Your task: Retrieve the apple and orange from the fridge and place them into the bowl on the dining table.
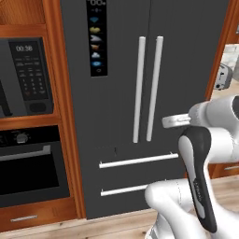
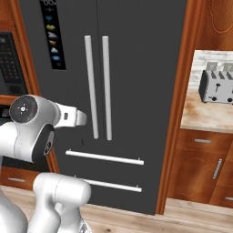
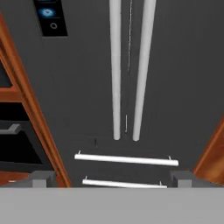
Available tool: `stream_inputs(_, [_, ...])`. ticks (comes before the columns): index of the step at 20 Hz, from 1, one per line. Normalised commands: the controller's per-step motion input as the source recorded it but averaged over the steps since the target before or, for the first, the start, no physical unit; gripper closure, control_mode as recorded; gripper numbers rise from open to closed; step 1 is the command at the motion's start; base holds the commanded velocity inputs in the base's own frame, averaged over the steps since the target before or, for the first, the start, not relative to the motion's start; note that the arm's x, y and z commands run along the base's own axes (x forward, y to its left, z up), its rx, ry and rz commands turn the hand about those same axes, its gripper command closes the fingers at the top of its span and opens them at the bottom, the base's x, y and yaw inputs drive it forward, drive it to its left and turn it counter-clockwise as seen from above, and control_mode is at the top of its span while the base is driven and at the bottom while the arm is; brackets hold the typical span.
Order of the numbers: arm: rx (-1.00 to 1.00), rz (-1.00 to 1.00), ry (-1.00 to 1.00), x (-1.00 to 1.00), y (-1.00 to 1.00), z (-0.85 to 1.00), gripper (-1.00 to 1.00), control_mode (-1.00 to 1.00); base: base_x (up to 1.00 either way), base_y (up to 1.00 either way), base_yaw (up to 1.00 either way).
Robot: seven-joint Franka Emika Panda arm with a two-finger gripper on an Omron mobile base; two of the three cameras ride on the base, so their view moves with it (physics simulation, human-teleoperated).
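Note:
The fridge (image 1: 121,98) is a tall dark grey appliance, and both its doors are shut. Two long white bar handles (image 1: 148,88) run down the middle, and an icon display panel (image 1: 96,37) sits at the upper left. Two drawer bars (image 3: 126,160) lie lower down. My gripper (image 3: 113,180) faces the fridge front a short way off. It is open, its fingertips (image 3: 41,178) stand wide apart, and nothing is between them. The apple and the orange are hidden behind the shut doors. The bowl and the dining table are out of view.
A black microwave (image 1: 25,77) and a wall oven (image 1: 30,163) sit in wood panelling left of the fridge. To the right, a toaster (image 2: 217,82) stands on a counter (image 2: 205,113) over wooden cabinets (image 2: 202,159). Wood floor runs along the fridge base.

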Motion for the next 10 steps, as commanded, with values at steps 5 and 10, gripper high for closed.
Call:
stream_inputs(5, [0.0,0.0,-0.07,0.64,0.34,0.0,-1.0,-1.0,0.0,0.0,0.0])
stream_inputs(10, [0.01,0.0,0.01,0.75,0.04,0.0,-1.0,-1.0,0.0,0.0,0.0])
